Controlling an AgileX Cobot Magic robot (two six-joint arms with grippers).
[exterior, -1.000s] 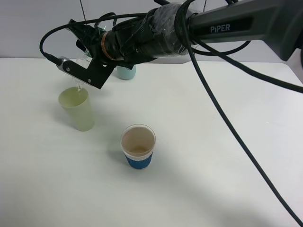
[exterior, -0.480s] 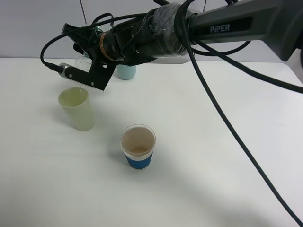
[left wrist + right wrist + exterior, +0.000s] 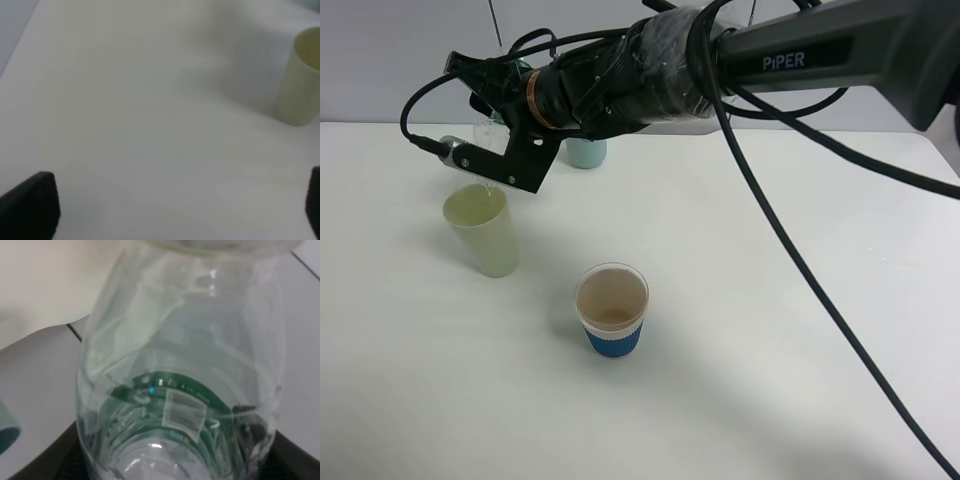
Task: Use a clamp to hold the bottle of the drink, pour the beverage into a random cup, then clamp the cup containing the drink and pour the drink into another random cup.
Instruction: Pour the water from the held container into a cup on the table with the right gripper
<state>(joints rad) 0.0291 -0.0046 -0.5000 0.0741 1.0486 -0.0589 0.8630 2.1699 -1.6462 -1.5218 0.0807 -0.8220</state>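
My right gripper [image 3: 498, 150] reaches across to the left and is shut on a clear plastic bottle [image 3: 486, 132], held tilted with its mouth over a pale green cup [image 3: 485, 230]. The cup holds pale liquid. In the right wrist view the bottle [image 3: 185, 365] fills the frame, with a green label showing inside. A paper cup with a blue band [image 3: 612, 310] stands in front, to the right of the pale cup. My left gripper [image 3: 172, 205] is open and empty above bare table; the pale green cup [image 3: 302, 85] shows beyond it.
A teal cup [image 3: 586, 153] stands at the back, partly hidden behind the right arm; it also shows in the right wrist view [image 3: 7, 432]. Black cables [image 3: 800, 270] hang from the right arm across the white table [image 3: 770, 380].
My right gripper has shifted slightly left and turned further with the bottle. The thin stream seen over the pale green cup one second ago is harder to make out.
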